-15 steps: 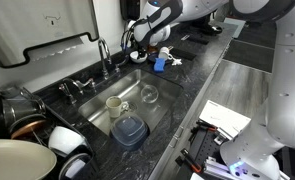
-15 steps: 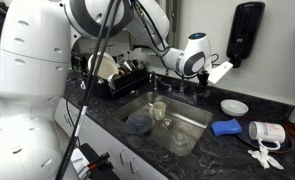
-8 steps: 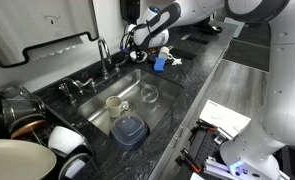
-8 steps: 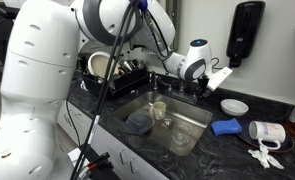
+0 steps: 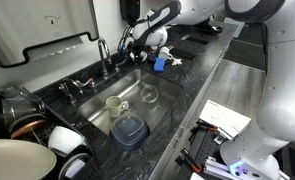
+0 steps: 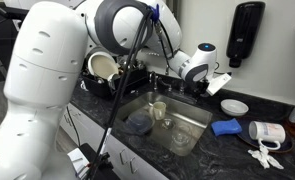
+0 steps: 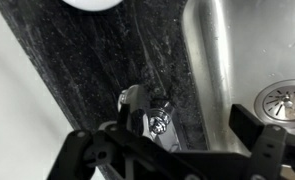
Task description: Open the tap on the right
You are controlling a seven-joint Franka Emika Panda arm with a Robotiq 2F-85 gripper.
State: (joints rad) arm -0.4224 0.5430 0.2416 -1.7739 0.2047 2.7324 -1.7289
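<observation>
At the far edge of the sink [image 5: 165, 100], the gooseneck tap [image 5: 103, 50] shows no running water. Just to its right the pincer [image 5: 133, 42] hovers, fingers [image 7: 87, 150] spread either side of a small chrome lever [image 7: 152, 112], not touching. The approach is still under way; gripping and turning remain.

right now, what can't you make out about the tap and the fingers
- Contact: in an exterior view the gripper is small and dark beside the tap, so whether they touch cannot be told.
- Wrist view: the gooseneck is out of view. Only a blurred chrome fitting shows past the dark fingers.
</observation>
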